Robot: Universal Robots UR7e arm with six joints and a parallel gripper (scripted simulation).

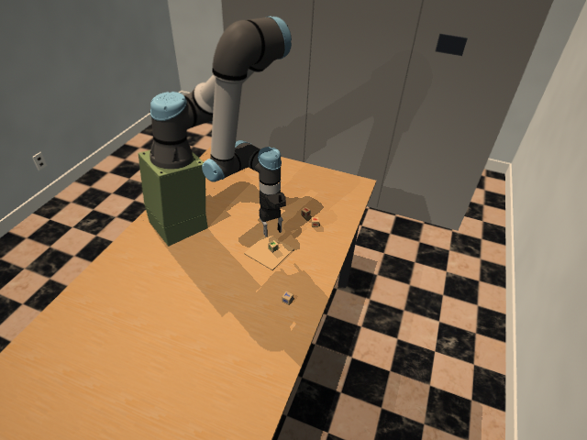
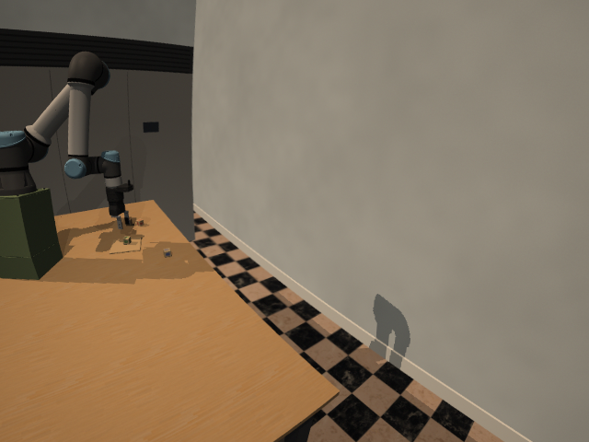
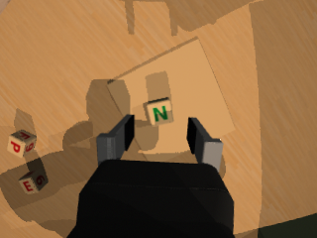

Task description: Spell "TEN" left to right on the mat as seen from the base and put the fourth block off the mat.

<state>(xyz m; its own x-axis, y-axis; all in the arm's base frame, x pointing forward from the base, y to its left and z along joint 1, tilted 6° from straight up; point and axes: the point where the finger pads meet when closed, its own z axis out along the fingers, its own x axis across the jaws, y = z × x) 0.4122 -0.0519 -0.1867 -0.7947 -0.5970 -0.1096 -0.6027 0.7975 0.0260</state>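
My gripper (image 1: 272,232) (image 2: 123,224) (image 3: 160,127) is open and empty, above the mat's base side. The N block (image 1: 272,246) (image 2: 127,239) (image 3: 159,112) lies on the thin pale mat (image 1: 272,262) (image 3: 198,99), green N up, slightly turned in the wrist view. The E block (image 1: 305,212) (image 3: 34,182) lies off the mat in shadow, its red E apparently on top. Beside it lies the P block (image 1: 315,221) (image 2: 140,222) (image 3: 21,143), a red P apparently on top. The T block (image 1: 287,297) (image 2: 167,252), with blue letters, lies off the mat's other side, outside the wrist view.
The wooden table (image 1: 118,341) (image 2: 119,343) (image 3: 59,50) bears the mat and blocks. Its long edge runs beyond the T and P blocks. The green robot pedestal (image 1: 182,203) (image 2: 28,233) stands at the left in the top and exterior views. Arm shadows cross the table and part of the mat.
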